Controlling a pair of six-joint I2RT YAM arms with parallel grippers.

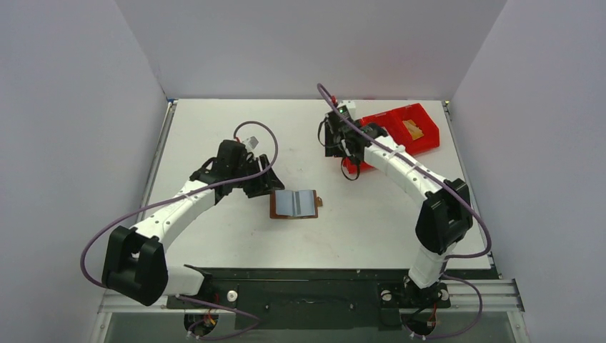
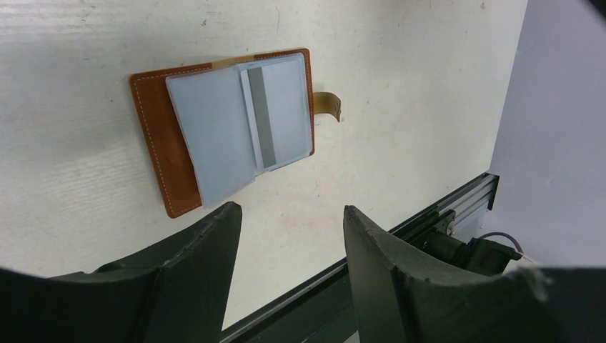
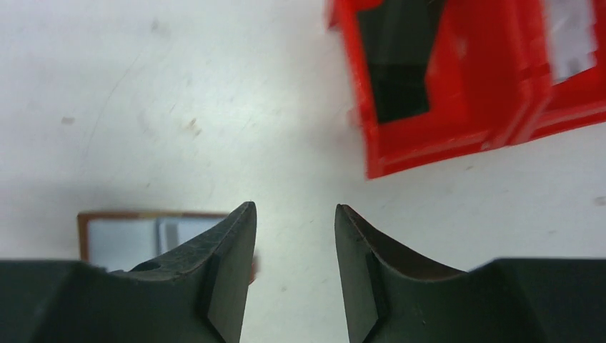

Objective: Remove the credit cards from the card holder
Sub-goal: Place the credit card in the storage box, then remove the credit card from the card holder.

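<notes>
The card holder (image 1: 294, 204) lies open on the table, brown leather with pale grey-blue pockets and its tab (image 2: 329, 103) to one side. In the left wrist view (image 2: 214, 136) its right pocket shows a pale card with a grey stripe (image 2: 275, 114). My left gripper (image 1: 263, 182) hovers just left of the holder, open and empty (image 2: 289, 211). My right gripper (image 1: 334, 137) is open and empty (image 3: 295, 207) between the holder and the red bin. A black card (image 3: 396, 68) lies in one bin compartment. The holder's edge (image 3: 121, 239) shows behind my right gripper's left finger.
The red three-compartment bin (image 1: 423, 137) stands at the back right; another compartment holds a pale item (image 3: 572, 32). Grey walls close in the table on three sides. A black rail (image 2: 443, 207) runs along the near edge.
</notes>
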